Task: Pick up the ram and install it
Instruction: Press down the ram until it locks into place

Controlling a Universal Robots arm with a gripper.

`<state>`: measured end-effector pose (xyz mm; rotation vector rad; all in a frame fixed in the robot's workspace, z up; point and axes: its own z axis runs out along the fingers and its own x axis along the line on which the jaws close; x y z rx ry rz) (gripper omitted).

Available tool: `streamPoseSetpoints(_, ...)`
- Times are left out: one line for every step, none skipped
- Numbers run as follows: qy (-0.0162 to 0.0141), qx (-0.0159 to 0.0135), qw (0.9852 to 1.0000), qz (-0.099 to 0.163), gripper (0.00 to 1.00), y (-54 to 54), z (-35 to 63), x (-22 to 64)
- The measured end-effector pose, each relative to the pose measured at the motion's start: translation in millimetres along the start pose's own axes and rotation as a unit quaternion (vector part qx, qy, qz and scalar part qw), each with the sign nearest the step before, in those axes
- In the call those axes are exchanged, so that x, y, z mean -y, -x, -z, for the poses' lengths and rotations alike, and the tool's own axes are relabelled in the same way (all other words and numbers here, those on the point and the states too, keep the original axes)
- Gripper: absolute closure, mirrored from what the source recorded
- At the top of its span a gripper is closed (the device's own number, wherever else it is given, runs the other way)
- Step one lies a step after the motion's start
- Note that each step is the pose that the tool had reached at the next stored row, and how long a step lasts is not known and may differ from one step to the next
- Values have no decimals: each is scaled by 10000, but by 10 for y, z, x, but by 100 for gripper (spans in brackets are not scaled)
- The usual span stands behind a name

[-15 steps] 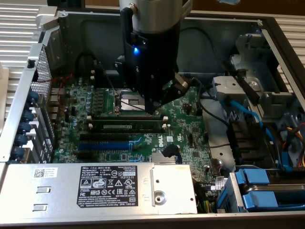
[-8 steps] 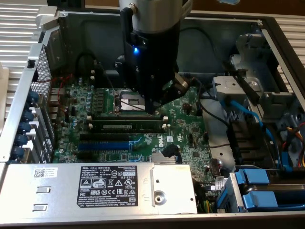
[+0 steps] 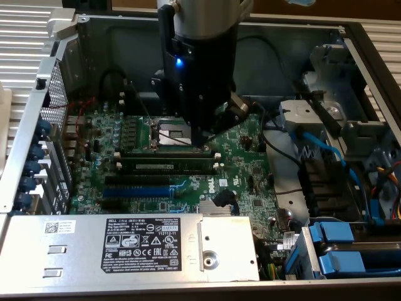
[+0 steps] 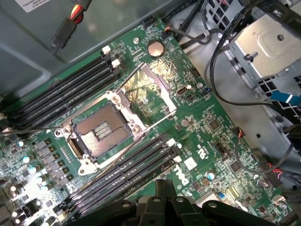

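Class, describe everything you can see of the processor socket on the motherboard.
The processor socket is a square, dark, empty recess with a grid of fine contacts, framed in silvery metal with screws at the corners. Its metal load plate is swung open beside it, and a thin wire lever runs along one side. It sits flat on the green motherboard, between two banks of black memory slots.
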<state>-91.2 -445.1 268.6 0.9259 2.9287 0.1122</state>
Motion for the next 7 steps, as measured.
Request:
streamPoseSetpoints(3,1,10000,0,89,0,2,0)
streamPoseSetpoints(4,4,10000,0,89,0,2,0)
streamPoseSetpoints(4,4,10000,0,89,0,2,0)
streamPoseSetpoints(3,4,10000,0,89,0,3,0)
streamPoseSetpoints(3,4,10000,0,89,0,3,0)
streamPoseSetpoints(3,4,10000,0,89,0,3,0)
streamPoseSetpoints(3,4,10000,0,89,0,3,0)
